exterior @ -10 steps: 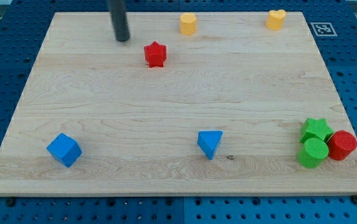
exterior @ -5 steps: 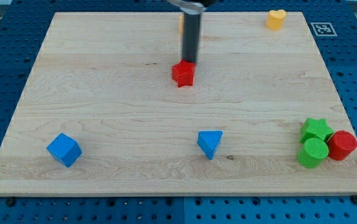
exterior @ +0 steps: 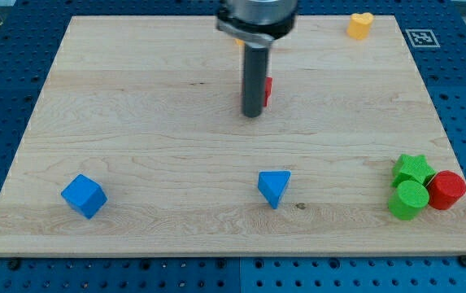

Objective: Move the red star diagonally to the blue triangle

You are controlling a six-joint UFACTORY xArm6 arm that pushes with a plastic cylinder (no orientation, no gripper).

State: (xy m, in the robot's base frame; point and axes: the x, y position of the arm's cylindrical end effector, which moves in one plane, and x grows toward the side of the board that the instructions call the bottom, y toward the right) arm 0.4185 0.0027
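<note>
Wooden board [exterior: 135, 138] carries eight scattered coloured blocks

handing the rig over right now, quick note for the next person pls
My tip is down on the board, directly in front of the red star, which is mostly hidden behind the rod; only a red sliver shows at the rod's right edge. Contact cannot be confirmed.
The blue triangle sits well toward the view's bottom, slightly right of the tip, with bare board between.
Done: the star is roughly above the triangle in the view.
Left: the star is not yet at the triangle. The tip is on the star's triangle side, so it likely needs to get behind the star, on the view's top side, before pushing down.
</note>
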